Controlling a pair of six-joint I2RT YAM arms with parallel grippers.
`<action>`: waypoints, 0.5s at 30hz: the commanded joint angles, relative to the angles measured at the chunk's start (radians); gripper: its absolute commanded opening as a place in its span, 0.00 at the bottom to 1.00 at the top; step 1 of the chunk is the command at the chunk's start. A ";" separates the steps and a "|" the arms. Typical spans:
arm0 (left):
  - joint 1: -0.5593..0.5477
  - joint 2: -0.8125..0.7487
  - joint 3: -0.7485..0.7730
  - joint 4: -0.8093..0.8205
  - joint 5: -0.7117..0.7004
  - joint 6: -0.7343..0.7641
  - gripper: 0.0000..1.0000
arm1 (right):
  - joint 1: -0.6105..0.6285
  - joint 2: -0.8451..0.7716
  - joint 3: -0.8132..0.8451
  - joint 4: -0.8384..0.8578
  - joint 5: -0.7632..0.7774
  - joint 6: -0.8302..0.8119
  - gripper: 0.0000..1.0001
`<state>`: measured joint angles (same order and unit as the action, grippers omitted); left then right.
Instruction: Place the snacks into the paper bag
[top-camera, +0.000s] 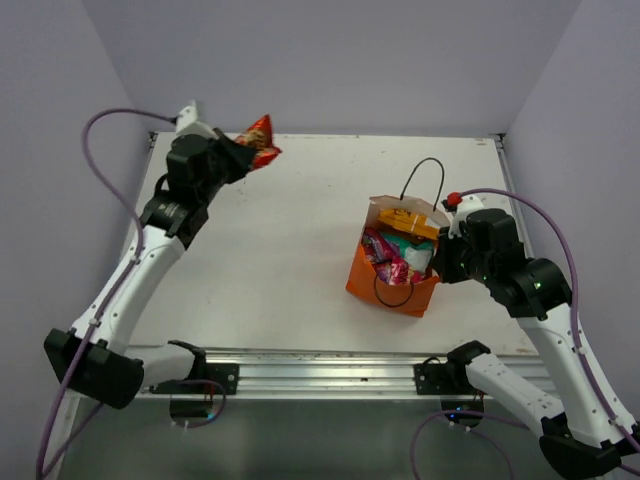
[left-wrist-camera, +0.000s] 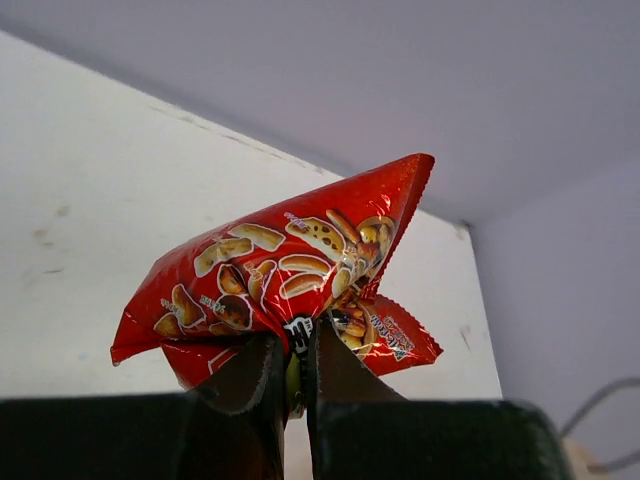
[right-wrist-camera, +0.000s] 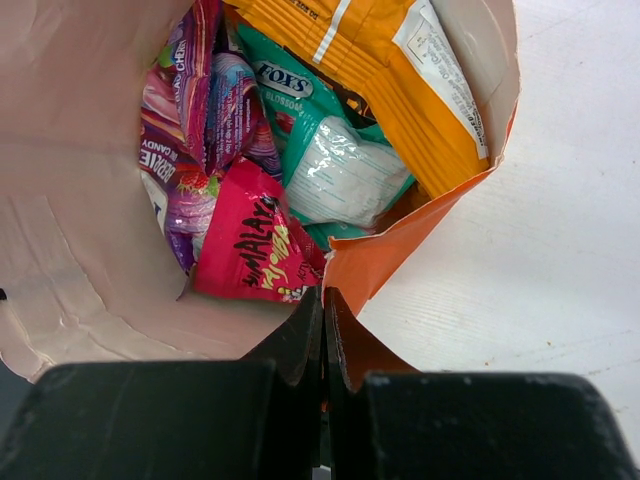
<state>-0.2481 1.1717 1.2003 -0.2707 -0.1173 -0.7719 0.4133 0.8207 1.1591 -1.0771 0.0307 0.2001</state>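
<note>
We have the left end effector (left-wrist-camera: 297, 352) clenched on the red packet (left-wrist-camera: 290, 262), lifted clear of the bench (top-camera: 280, 250) at the far left corner, well apart from the paper bag (top-camera: 372, 278). The fingers pinch the packet low down, near its middle seam, and the foil folds into a tent above them. We read it as very light, soft and puffed with air. The glossy film looks slippery, so a grip on a flat sealed edge or a creased fold should hold better than one on the bulging face. Squeezing hard risks crushing the contents, which we judge to be brittle.

The right end effector (right-wrist-camera: 323, 300) is closed, and it appears to pinch the near rim of the bag, holding the mouth open. The bag stands upright at the right of the bench. Its paper walls are thin and crease easily, so we expect it to tip or fold if pulled.

Inside lie a pink packet (right-wrist-camera: 250, 245), a purple packet (right-wrist-camera: 185, 180), a teal packet (right-wrist-camera: 335, 170) and an orange-yellow packet (right-wrist-camera: 400, 90), loosely overlapping. Room is left on top.
</note>
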 joint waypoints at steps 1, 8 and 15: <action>-0.236 0.162 0.140 0.097 0.194 0.178 0.00 | 0.002 -0.003 0.034 0.025 -0.048 -0.013 0.00; -0.640 0.445 0.445 0.025 0.142 0.295 0.00 | 0.002 -0.014 0.054 0.009 -0.034 -0.013 0.00; -0.793 0.485 0.418 0.024 0.092 0.290 0.00 | 0.004 -0.025 0.045 0.005 -0.020 -0.011 0.00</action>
<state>-1.0115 1.6779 1.5898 -0.2726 0.0139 -0.5182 0.4133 0.8146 1.1667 -1.0874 0.0319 0.2005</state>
